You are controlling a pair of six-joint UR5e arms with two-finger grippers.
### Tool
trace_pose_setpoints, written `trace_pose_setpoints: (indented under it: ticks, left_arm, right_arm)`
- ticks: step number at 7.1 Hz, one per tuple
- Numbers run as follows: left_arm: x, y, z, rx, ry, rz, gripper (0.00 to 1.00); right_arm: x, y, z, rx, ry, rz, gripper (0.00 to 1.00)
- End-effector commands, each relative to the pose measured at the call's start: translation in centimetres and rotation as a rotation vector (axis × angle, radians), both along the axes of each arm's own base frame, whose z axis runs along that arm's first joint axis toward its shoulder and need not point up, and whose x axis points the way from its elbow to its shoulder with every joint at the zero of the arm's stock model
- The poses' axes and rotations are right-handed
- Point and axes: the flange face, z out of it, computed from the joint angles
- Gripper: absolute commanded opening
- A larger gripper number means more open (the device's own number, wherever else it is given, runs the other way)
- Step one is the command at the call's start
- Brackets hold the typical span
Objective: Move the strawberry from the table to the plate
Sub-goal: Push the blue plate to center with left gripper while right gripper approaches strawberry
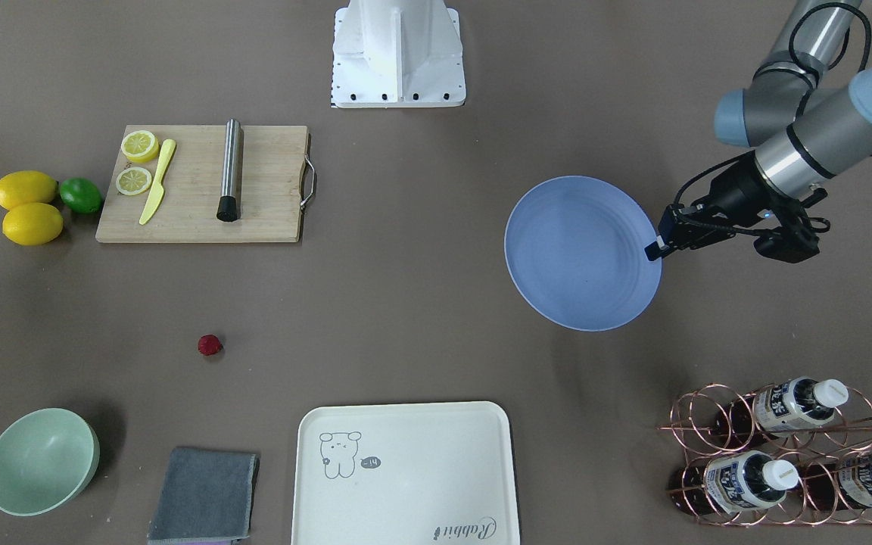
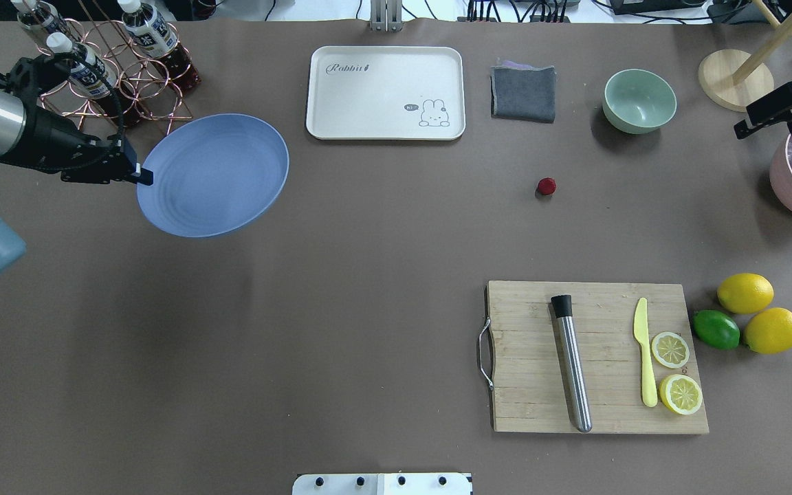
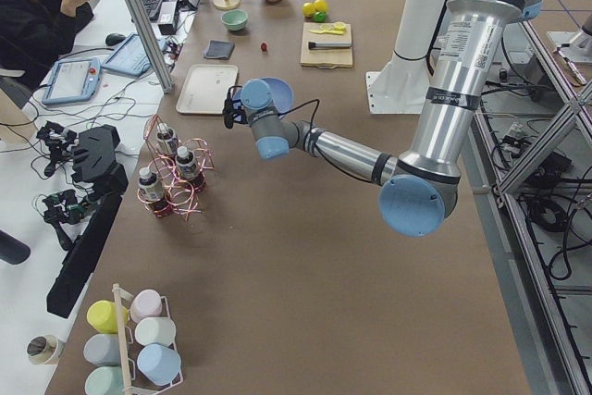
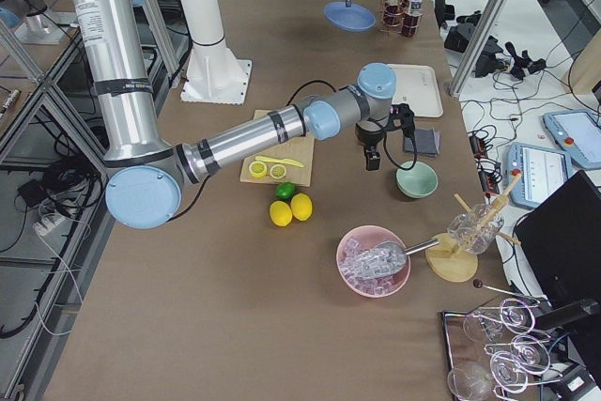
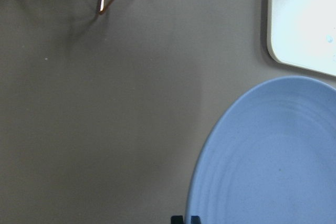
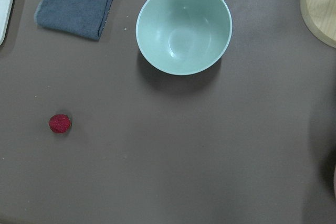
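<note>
The strawberry is a small dark-red berry lying alone on the brown table, and the right wrist view shows it at lower left. The blue plate is at the table's left side, by the bottle rack. My left gripper is shut on the plate's near rim, where its fingertips meet; the plate looks tilted and slightly raised. My right gripper hovers at the far right edge, well right of the strawberry. Its fingers are open.
A mint bowl, a grey cloth and a cream tray line the far edge. A cutting board with a knife, a steel rod and lemon halves sits front right, beside lemons and a lime. A copper bottle rack stands behind the plate.
</note>
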Motion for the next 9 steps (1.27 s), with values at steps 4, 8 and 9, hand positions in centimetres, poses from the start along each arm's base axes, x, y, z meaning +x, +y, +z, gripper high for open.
trace_pose_setpoints:
  ticks: [4, 8, 9]
  left_arm:
    - [20.5, 10.6, -12.5, -0.053, -0.09, -0.1, 0.0]
    - [27.5, 16.1, -11.8, -0.066, -0.121, -0.132, 0.0]
    - [28.5, 15.7, -12.0, -0.09, -0.119, -0.168, 0.0]
  right_arm:
    - [-13.5, -1.5, -1.7, -0.06, -0.009, 0.148, 1.0]
    - [-17.7, -0.1, -2.7, -0.115, -0.019, 0.151, 1.0]
    - [-18.1, 0.1, -2.7, -0.115, -0.018, 0.146, 1.0]
